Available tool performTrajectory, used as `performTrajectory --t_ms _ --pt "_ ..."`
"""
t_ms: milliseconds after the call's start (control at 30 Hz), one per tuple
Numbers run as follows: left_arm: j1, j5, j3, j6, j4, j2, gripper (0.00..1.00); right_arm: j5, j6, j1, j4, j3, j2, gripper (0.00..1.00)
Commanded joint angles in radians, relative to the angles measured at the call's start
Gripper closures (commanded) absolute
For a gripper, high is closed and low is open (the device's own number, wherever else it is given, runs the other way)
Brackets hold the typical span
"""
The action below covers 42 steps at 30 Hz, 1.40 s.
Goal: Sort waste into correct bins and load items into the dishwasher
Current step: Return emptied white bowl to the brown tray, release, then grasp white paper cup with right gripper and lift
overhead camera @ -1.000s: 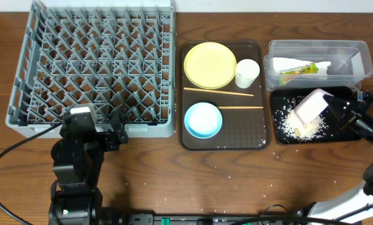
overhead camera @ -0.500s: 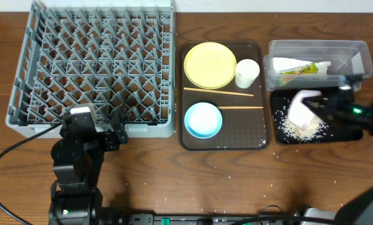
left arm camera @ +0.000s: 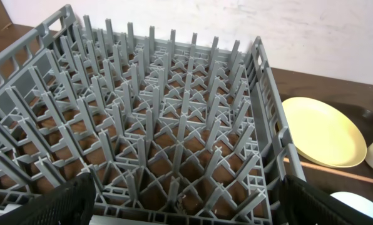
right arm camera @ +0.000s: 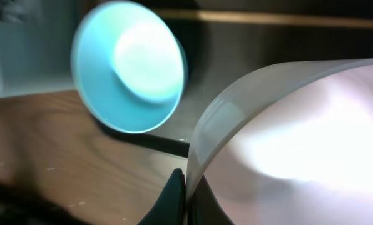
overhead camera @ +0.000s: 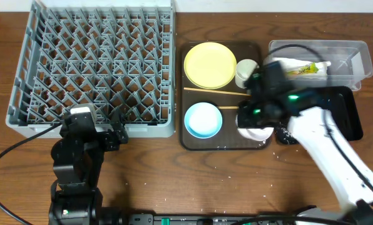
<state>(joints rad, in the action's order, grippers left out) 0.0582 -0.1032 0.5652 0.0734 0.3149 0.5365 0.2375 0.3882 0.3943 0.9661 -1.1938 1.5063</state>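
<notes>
The white bowl point(right arm camera: 286, 144) is held by its rim in the right gripper point(right arm camera: 183, 184), whose fingers are pinched tight on the thin edge. In the right wrist view the bowl fills the right side of the picture, tilted, with the fingers at its lower left edge.

From overhead, the right gripper point(overhead camera: 256, 122) is seen over the near right corner of the brown tray point(overhead camera: 193, 140), and the white bowl point(overhead camera: 256, 132) shows just below it, mostly hidden by the wrist. The blue bowl point(overhead camera: 203, 119) stands on the same tray just to the left, apart from the white bowl. It is also seen, blurred, in the right wrist view point(right arm camera: 130, 65).

The plate point(overhead camera: 209, 64) and the cup point(overhead camera: 246, 72) stand at the far end of the brown tray, and the chopsticks point(overhead camera: 214, 92) lie across its middle, one partly hidden by the arm. To the right, the wrapper point(overhead camera: 302, 69) lies in the clear tub point(overhead camera: 355, 50). The black tray point(overhead camera: 349, 112) is nearer, and a few crumbs point(overhead camera: 284, 139) show at its near left corner.

The left gripper point(overhead camera: 94, 127) is held at the near edge of the rack point(overhead camera: 102, 65), with its fingers spread wide and nothing between them. In the left wrist view its fingers point(left arm camera: 67, 200) frame the bottom corners, and no dishes are seen in the rack point(left arm camera: 174, 112).
</notes>
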Motion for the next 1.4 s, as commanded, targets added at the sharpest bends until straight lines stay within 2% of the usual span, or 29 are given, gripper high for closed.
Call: performTrajectory --t_ms 0,267,400,533,633,767,833,933,1133,1300,1367 --pt "0.003 -0.01 0.015 -0.01 0.0 -0.002 0.05 -0.13 0.076 0.05 -0.011 -0.006 0.08 0.99" --pt "0.003 -0.01 0.015 -0.01 0.0 -0.002 0.05 -0.148 0.088 0.065 -0.038 -0.006 0.238 0.98" --pt "0.003 -0.01 0.015 -0.01 0.0 -0.002 0.05 -0.12 0.067 0.065 -0.035 -0.007 0.267 0.82" --pt "0.003 -0.01 0.015 -0.01 0.0 -0.002 0.05 -0.105 0.067 0.05 -0.009 -0.057 0.259 0.76" --pt "0.003 -0.01 0.015 -0.01 0.0 -0.002 0.05 -0.105 0.05 0.024 0.065 -0.179 0.255 0.72" --pt "0.003 -0.01 0.015 -0.01 0.0 -0.002 0.05 -0.122 0.023 -0.025 0.143 -0.369 0.255 0.54" --pt "0.003 -0.01 0.015 -0.01 0.0 -0.002 0.05 -0.169 0.044 -0.053 0.14 -0.442 0.256 0.49" --pt "0.003 -0.01 0.015 -0.01 0.0 -0.002 0.05 -0.242 0.072 -0.093 0.068 -0.473 0.257 0.47" --pt "0.003 -0.01 0.015 -0.01 0.0 -0.002 0.05 -0.264 0.09 -0.146 -0.051 -0.473 0.346 0.46" --pt "0.003 -0.01 0.015 -0.01 0.015 -0.002 0.05 -0.309 0.111 -0.164 -0.095 -0.473 0.457 0.47" --pt "0.003 -0.01 0.015 -0.01 0.03 -0.002 0.05 -0.309 0.113 -0.169 -0.111 -0.473 0.492 0.5"
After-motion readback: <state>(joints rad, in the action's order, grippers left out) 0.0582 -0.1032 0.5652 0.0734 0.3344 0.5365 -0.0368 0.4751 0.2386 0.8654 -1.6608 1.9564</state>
